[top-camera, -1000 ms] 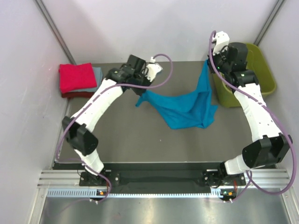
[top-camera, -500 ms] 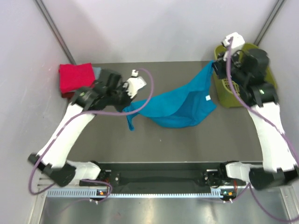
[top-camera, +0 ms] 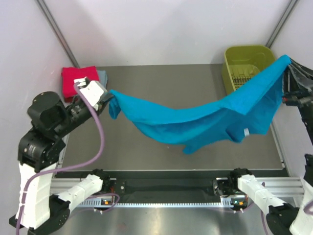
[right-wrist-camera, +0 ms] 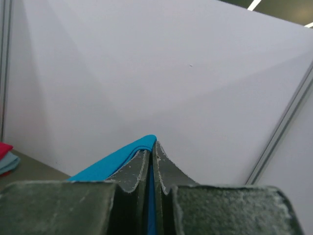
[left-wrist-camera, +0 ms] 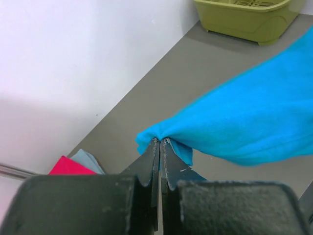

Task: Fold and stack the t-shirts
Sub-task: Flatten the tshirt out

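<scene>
top view, teal t-shirt (top-camera: pixel 195 120): strung in the air between the two arms, above the table (top-camera: pixel 161 78). it sags in the middle and a loose fold with a white label hangs toward the near right. not laid flat, not folded.
top view, left end effector (top-camera: pixel 108 95): at the left, pressed together on one end of the cloth, close to the folded stack.
top view, right end effector (top-camera: pixel 288 63): at the far right, partly cut off by the frame edge. it pinches the other, higher end, just beside the basket (top-camera: pixel 247 54).
top view, stack: red t-shirt (top-camera: pixel 73 78) folded at the far left of the table, grey-blue t-shirt (top-camera: pixel 102 76) showing at its right side.
left wrist view, grip: fingers (left-wrist-camera: pixel 168 161) closed on a small bunched tip, with very little fabric between them.
right wrist view, grip: fingers (right-wrist-camera: pixel 164 169) closed on a thin teal edge, plain wall (right-wrist-camera: pixel 146 63) behind. cannot tell which part of the shirt this is.
step (judgement): spreading the shirt before laying it flat for folding.
risk a: the left pinch is shallow, so more pull between the arms could slip the tip out and drop the shirt in a heap.
risk b: lowering the right end could drape the cloth over the basket rim.
risk c: the hanging fold may touch down first and tuck under, leaving creases.
risk d: a sweep by the left arm could nudge the stack.
</scene>
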Controlling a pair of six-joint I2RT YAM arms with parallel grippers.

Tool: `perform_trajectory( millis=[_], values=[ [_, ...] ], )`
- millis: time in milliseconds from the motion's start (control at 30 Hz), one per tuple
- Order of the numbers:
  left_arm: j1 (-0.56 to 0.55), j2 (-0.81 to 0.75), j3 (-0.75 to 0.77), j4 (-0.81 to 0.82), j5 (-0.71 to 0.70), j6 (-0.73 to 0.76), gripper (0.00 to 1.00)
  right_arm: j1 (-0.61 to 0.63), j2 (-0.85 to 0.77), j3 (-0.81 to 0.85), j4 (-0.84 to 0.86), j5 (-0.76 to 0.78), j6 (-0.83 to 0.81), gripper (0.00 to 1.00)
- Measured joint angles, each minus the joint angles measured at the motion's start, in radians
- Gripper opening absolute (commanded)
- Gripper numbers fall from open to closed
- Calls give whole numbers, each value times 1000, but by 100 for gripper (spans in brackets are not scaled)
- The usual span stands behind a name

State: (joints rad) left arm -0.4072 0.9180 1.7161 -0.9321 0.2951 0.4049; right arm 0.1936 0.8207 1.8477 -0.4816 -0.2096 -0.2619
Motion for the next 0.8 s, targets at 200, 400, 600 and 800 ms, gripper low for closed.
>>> perform_trajectory(
  millis=[200,400,600,800],
  values=[
    [1,32,-161,72,0,-37,0,0,85,-111,41,-11,19,0],
    [2,142,-399,132,4,-103,0,0,323,-355,108,-51,118,0],
    [8,359,-602,274,10,-168,1,1,715,-460,116,-66,214,0],
    [29,676,-575,381,10,-207,44,9,900,-449,109,-63,219,0]
  ],
)
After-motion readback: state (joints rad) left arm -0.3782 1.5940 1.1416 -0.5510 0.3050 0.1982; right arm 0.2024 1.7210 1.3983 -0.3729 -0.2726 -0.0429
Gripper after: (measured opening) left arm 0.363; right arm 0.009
